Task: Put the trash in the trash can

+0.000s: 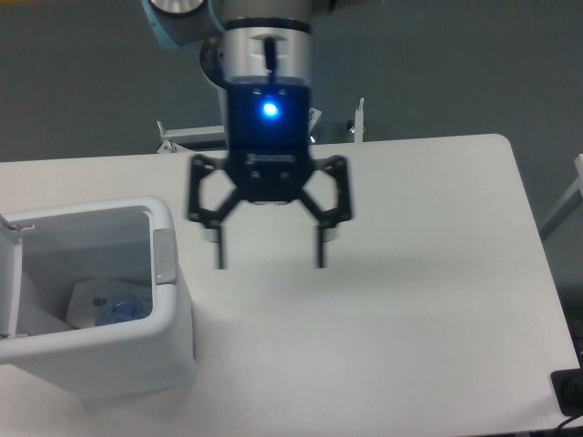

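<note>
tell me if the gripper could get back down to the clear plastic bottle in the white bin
Probably yes. The open gripper hangs above bare table beside the white rectangular plastic bin, whose top is open, and the crushed clear plastic bottle lies uncovered at its bottom.

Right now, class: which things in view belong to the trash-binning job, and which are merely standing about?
Job: trash can, lid open; bottle and white wrapper inside it; gripper, open, empty.
Merely about: table; metal brackets behind it.

Smooth white plastic trash can (173, 341), matt white table (410, 300), black gripper (270, 259).
</note>
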Available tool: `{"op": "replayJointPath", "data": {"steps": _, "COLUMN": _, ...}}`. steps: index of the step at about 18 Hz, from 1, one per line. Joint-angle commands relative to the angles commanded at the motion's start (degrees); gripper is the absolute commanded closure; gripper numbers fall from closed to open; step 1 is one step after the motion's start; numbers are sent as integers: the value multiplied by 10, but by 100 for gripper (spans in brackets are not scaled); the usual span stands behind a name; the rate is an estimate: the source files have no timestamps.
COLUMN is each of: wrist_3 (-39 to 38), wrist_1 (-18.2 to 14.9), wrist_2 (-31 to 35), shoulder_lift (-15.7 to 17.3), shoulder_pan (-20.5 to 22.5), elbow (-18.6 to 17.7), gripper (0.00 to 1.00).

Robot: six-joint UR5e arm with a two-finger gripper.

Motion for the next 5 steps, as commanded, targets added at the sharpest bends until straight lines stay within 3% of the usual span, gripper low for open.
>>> {"op": "replayJointPath", "data": {"steps": 1, "wrist_3": 33, "wrist_1": -34, "wrist_2": 11, "shoulder_lift": 5, "shoulder_pan": 4, "elbow": 0, "gripper": 0}}
{"op": "replayJointPath", "data": {"steps": 3, "wrist_3": 135, "wrist_1": -141, "wrist_2": 54, "shoulder_lift": 19, "shoulder_pan": 11, "elbow": 0, "gripper": 0}}
{"op": "replayJointPath", "data": {"steps": 5, "wrist_3": 161, "wrist_1": -171, "wrist_2": 86, "shoulder_lift": 25, "shoulder_pan": 12, "elbow": -1, "gripper": 0}}
